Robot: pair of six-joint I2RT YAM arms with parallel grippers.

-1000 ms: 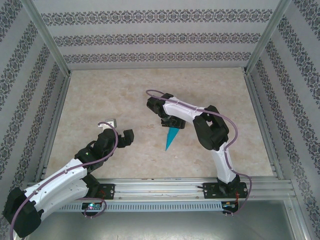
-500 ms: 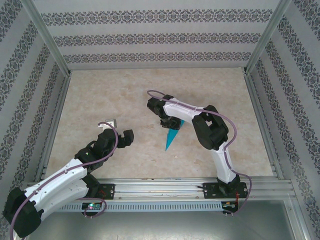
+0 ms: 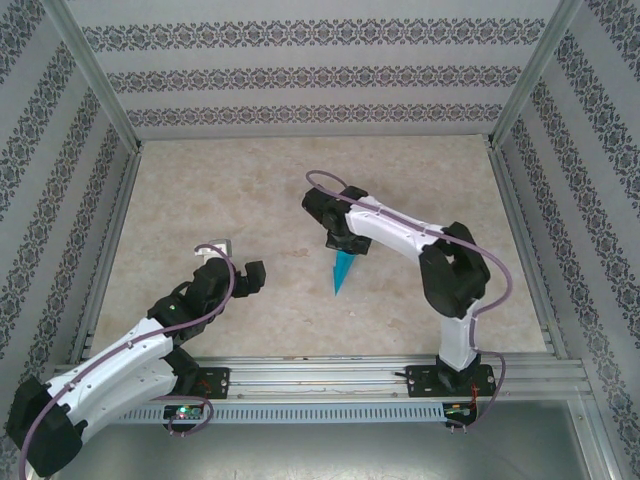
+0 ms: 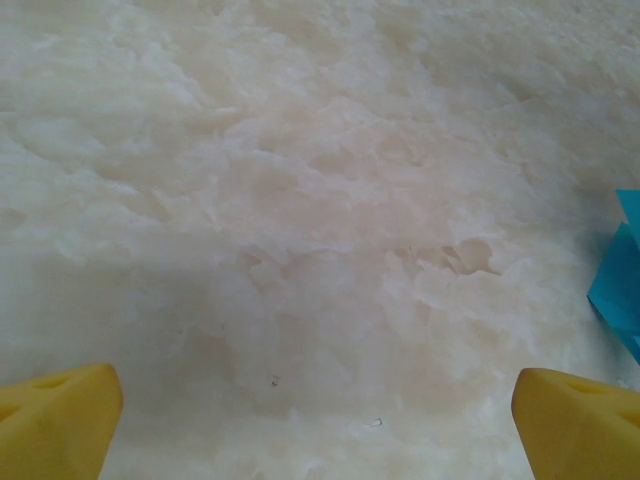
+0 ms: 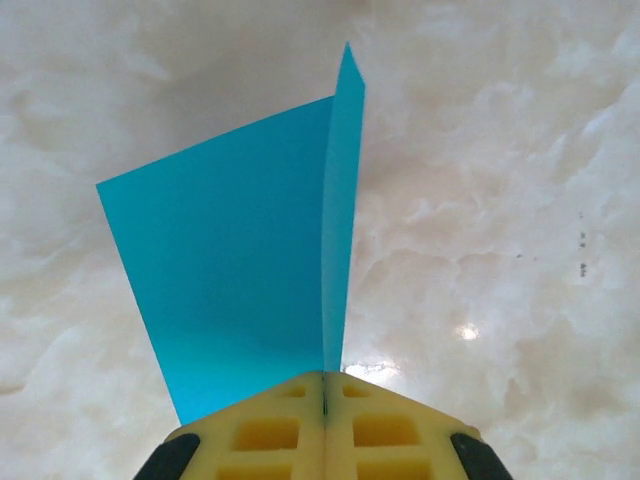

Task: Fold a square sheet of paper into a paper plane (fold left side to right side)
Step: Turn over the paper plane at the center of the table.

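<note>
R gripper (image 5: 325,382) clamps paper plane (image 5: 240,280), prob tail.

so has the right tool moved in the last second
yes: the right tool moved up a little and shut on the paper plane

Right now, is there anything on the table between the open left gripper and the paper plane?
Nothing visible stands in the way. Bare table lies between the left gripper and the paper plane. The right gripper is shut on the plane's far end, with the point towards the arm bases.
</note>
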